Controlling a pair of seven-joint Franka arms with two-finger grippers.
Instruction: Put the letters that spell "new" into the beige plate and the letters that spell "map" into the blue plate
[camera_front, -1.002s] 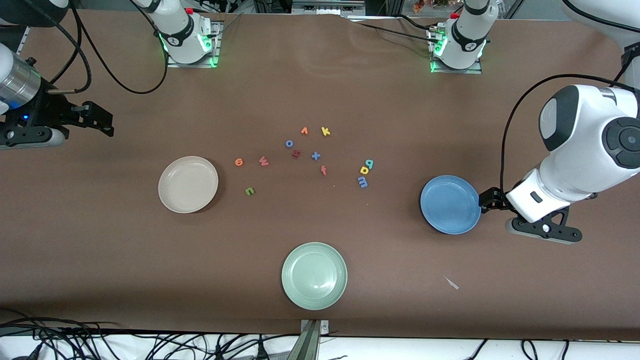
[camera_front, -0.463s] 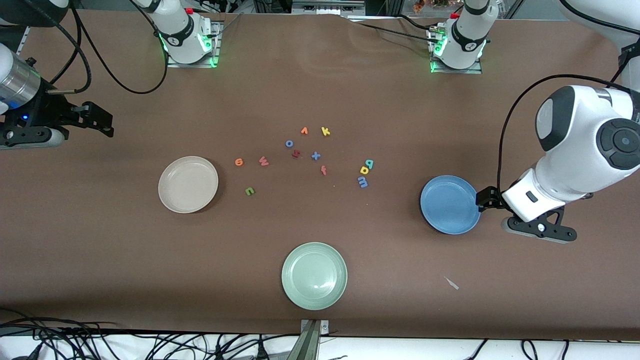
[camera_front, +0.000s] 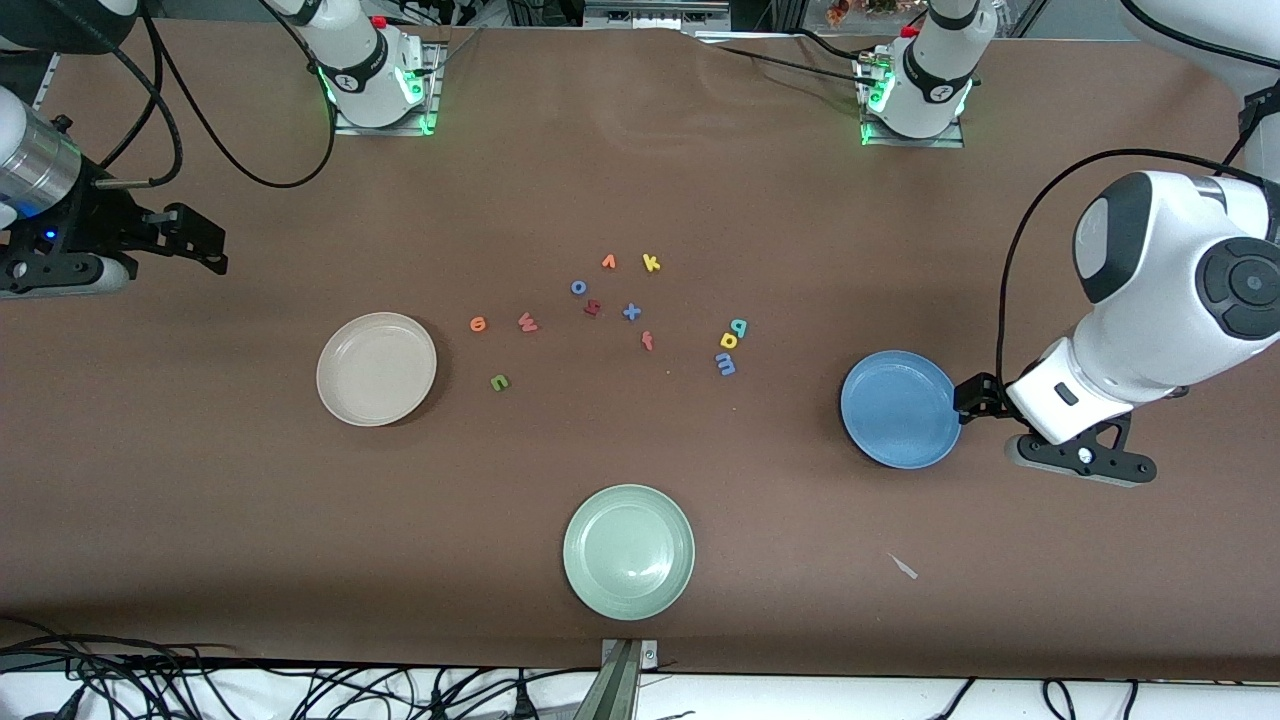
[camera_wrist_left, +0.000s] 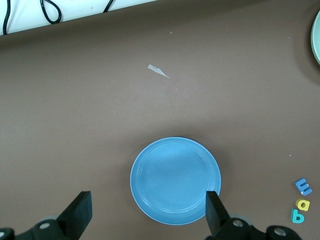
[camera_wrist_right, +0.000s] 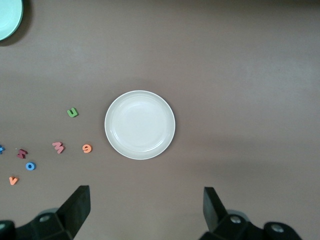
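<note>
You can read only the foam letters lying on the bench (camera_front: 640, 180) as shapes: yellow k (camera_front: 651, 263), red f (camera_front: 647, 341), blue x (camera_front: 631, 312), blue m (camera_front: 726, 366). Nothing carries print.

pale green plate (camera_wrist_left: 317, 35) cut by left wrist view's edge; likewise right's
</note>
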